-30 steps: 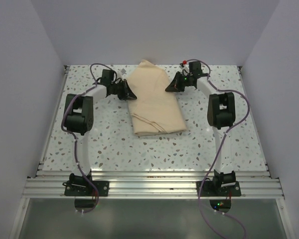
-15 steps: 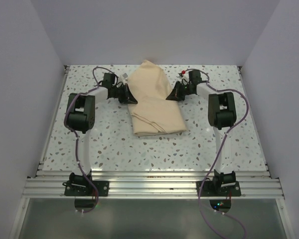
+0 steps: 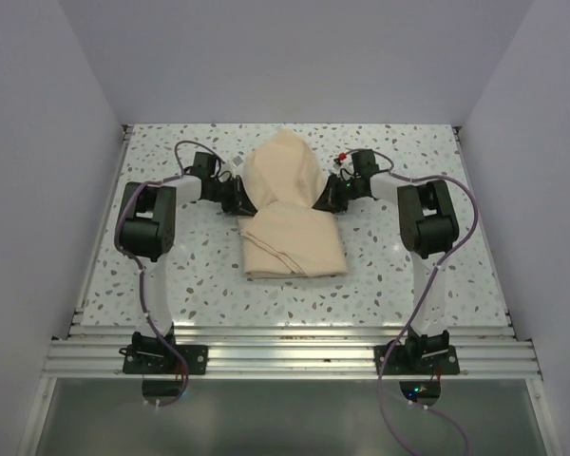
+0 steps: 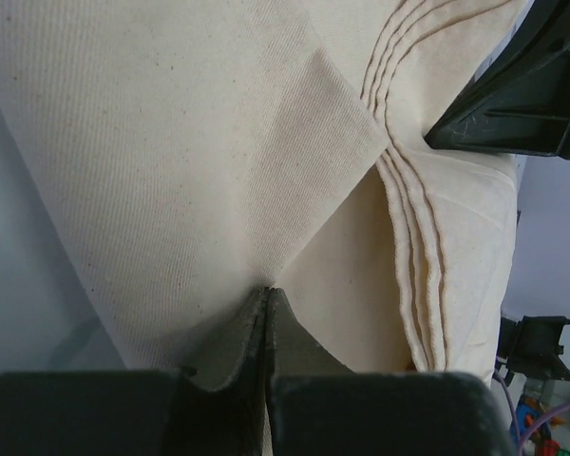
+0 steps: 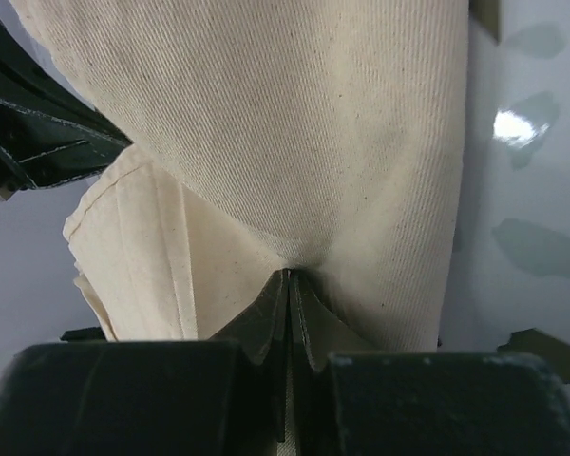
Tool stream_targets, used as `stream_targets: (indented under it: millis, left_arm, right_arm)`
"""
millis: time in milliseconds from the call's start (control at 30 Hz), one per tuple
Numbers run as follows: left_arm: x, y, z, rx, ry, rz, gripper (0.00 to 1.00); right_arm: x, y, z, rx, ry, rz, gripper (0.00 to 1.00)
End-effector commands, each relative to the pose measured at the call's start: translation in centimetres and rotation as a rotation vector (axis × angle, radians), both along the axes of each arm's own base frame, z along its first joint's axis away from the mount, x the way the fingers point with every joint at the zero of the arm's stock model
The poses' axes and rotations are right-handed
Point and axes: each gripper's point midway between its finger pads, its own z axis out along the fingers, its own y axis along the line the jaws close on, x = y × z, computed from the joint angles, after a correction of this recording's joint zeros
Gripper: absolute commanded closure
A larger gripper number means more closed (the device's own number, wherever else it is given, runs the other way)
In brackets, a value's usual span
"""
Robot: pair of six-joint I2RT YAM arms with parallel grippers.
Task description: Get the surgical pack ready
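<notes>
On the tabletop (image 3: 408,275), the tan cloth (image 3: 290,223) is pinched on opposite sides by the left gripper (image 3: 242,197) and right gripper (image 3: 325,195), both clenched on fabric, its folding judged under way but unfinished.

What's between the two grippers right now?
Only the folded tan cloth, in the top view; left gripper and right gripper each pinch one side.

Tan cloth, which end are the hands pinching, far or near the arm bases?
Neither end of the large tan cloth: left hand and right hand clamp its sides about midway, while the near end lies flat.
</notes>
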Motion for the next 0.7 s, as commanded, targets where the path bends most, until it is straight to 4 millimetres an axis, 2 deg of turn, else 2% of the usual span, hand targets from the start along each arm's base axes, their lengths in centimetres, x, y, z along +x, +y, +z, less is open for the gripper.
stream_targets:
  millis: [0,67,100,133,200,233,267,333,367,400,433,567,633,667]
  left_arm:
    - [-1.9,0.9,1.3,0.040,-0.013,-0.033,0.97]
    - [-1.7,1.4,2.4,0.079,-0.043,-0.033,0.91]
    - [-1.4,1.6,2.9,0.095,-0.062,-0.034,0.88]
    - [-0.8,1.8,4.3,0.104,-0.095,-0.028,0.84]
    - [0.1,2.2,5.3,0.141,-0.118,-0.010,0.80]
    - [1.2,2.2,7.0,0.142,-0.163,-0.002,0.77]
    - [1.6,2.1,7.7,0.140,-0.180,0.003,0.75]
    - [2.7,1.6,9.7,0.104,-0.226,0.012,0.72]
    - [2.8,1.2,10.3,0.072,-0.227,0.006,0.71]
    - [2.9,0.9,10.8,0.050,-0.233,-0.002,0.71]
    - [3.2,0.4,11.1,0.025,-0.245,-0.010,0.70]
    - [2.0,-2.2,11.6,-0.109,-0.227,-0.097,0.70]
    - [1.4,-3.1,10.8,-0.133,-0.205,-0.124,0.71]
    - [0.2,-4.4,9.5,-0.146,-0.178,-0.172,0.73]
  right_arm:
    - [-1.9,1.4,2.4,0.015,0.005,0.034,0.99]
    - [-2.0,1.1,3.2,-0.013,-0.008,0.042,0.99]
    - [-1.7,1.0,3.9,-0.021,-0.012,0.044,0.99]
    - [-1.3,0.8,4.4,-0.039,-0.034,0.042,0.99]
    - [-0.3,0.8,5.8,-0.060,-0.060,0.037,0.96]
    - [0.1,0.7,6.0,-0.072,-0.068,0.034,0.93]
    - [1.1,0.8,7.2,-0.076,-0.100,0.029,0.88]
    - [1.6,0.9,7.6,-0.079,-0.101,0.032,0.82]
    - [2.4,1.1,8.7,-0.071,-0.130,0.033,0.78]
    - [2.5,1.2,8.8,-0.071,-0.121,0.037,0.76]
    - [2.8,1.3,8.9,-0.067,-0.128,0.043,0.75]
    - [2.9,3.4,9.1,0.014,-0.128,0.109,0.73]
    - [2.1,4.6,8.8,0.034,-0.115,0.164,0.73]
    - [1.2,6.5,8.0,0.041,-0.107,0.220,0.81]
